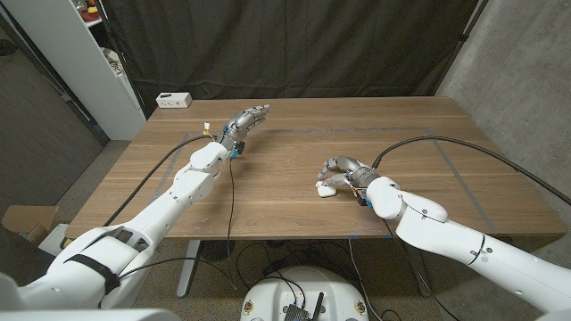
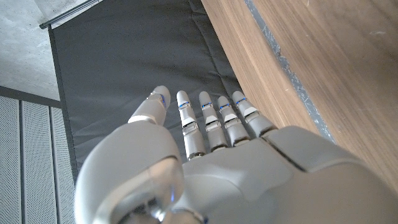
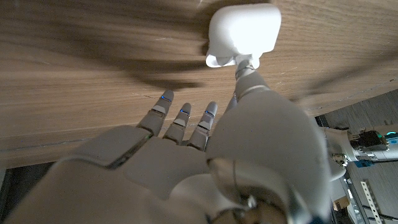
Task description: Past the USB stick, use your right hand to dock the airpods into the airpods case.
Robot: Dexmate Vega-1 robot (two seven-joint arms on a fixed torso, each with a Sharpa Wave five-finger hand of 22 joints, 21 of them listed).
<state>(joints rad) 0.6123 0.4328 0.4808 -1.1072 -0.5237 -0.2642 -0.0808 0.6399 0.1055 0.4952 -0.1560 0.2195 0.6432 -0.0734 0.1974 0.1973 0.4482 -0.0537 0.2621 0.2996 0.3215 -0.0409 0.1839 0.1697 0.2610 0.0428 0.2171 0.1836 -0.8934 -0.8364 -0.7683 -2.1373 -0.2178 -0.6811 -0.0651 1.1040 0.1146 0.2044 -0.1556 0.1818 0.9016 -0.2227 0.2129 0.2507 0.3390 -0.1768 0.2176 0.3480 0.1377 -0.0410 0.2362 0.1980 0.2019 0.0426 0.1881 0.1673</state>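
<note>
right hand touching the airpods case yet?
Touching. In the right wrist view, one fingertip of the right hand meets the lower edge of the white airpods case, with no gap visible between them.

The wooden table (image 1: 294, 192) carries a white airpods case (image 1: 326, 187) lying right of its middle (a small white piece, perhaps an earbud, sits against it). Tape lines mark the tabletop near both side edges.
</note>
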